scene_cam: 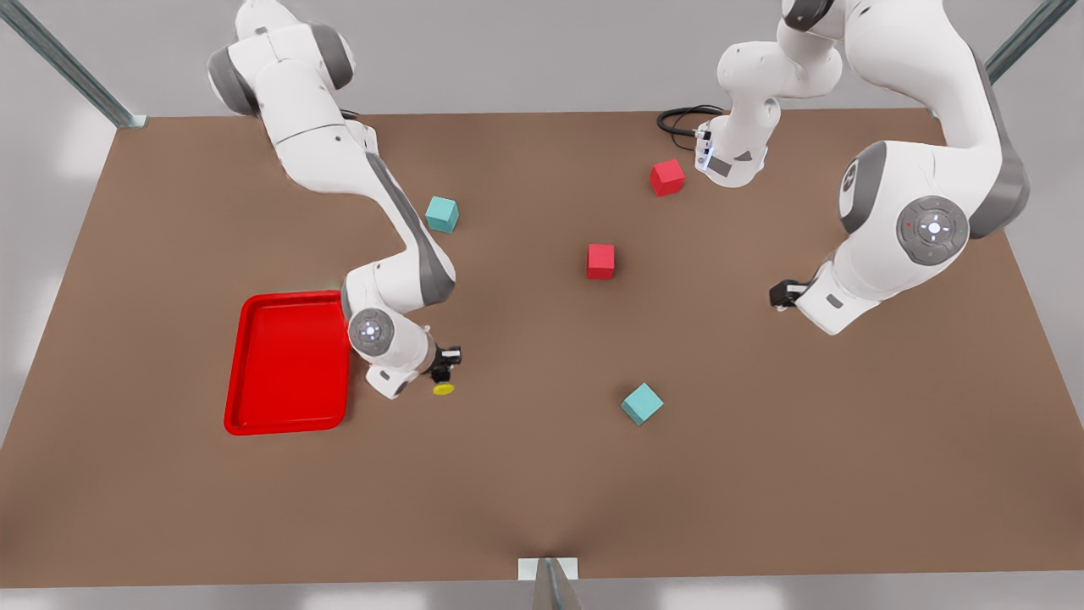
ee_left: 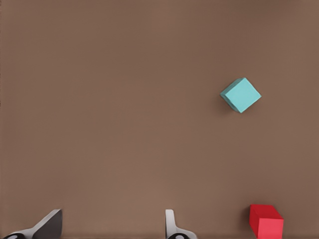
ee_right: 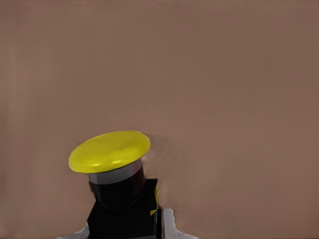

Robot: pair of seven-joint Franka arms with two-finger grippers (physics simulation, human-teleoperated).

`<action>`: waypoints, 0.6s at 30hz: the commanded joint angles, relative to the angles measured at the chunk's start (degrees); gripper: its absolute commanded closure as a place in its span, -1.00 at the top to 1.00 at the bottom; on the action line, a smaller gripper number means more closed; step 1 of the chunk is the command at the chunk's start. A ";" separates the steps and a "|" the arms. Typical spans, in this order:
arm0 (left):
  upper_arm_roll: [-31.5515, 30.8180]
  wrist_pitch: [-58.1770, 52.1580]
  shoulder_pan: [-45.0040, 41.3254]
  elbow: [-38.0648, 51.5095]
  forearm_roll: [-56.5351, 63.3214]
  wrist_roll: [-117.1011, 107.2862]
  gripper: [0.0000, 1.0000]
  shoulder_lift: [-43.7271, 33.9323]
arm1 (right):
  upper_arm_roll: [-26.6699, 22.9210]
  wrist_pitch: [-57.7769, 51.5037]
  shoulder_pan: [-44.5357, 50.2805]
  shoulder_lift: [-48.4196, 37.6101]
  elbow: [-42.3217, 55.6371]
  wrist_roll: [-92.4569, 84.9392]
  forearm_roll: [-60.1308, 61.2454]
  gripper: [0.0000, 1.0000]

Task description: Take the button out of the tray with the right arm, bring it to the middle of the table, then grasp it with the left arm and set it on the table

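Note:
My right gripper (scene_cam: 442, 366) hangs just off the red tray's (scene_cam: 288, 363) edge, on the side toward the table's middle, and is shut on the button (scene_cam: 443, 389). The right wrist view shows the button's (ee_right: 109, 151) yellow cap pointing away over bare table, its black neck clamped in the right gripper (ee_right: 124, 226). The tray has nothing in it. My left gripper (scene_cam: 783, 294) waits above the table (scene_cam: 542, 474) at the front view's right. In the left wrist view the left gripper (ee_left: 109, 230) is open, nothing between its fingers.
Two teal cubes (scene_cam: 441, 213) (scene_cam: 642, 403) and two red cubes (scene_cam: 667, 178) (scene_cam: 600, 261) lie scattered on the table. The left wrist view takes in a teal cube (ee_left: 240, 94) and a red cube (ee_left: 266, 221). A black cable (scene_cam: 682, 119) loops at the far edge.

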 commanded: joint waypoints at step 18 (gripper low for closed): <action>0.39 0.07 1.22 -0.43 2.35 -0.80 1.00 0.17 | -6.67 -1.87 20.14 32.44 38.36 38.12 31.69 1.00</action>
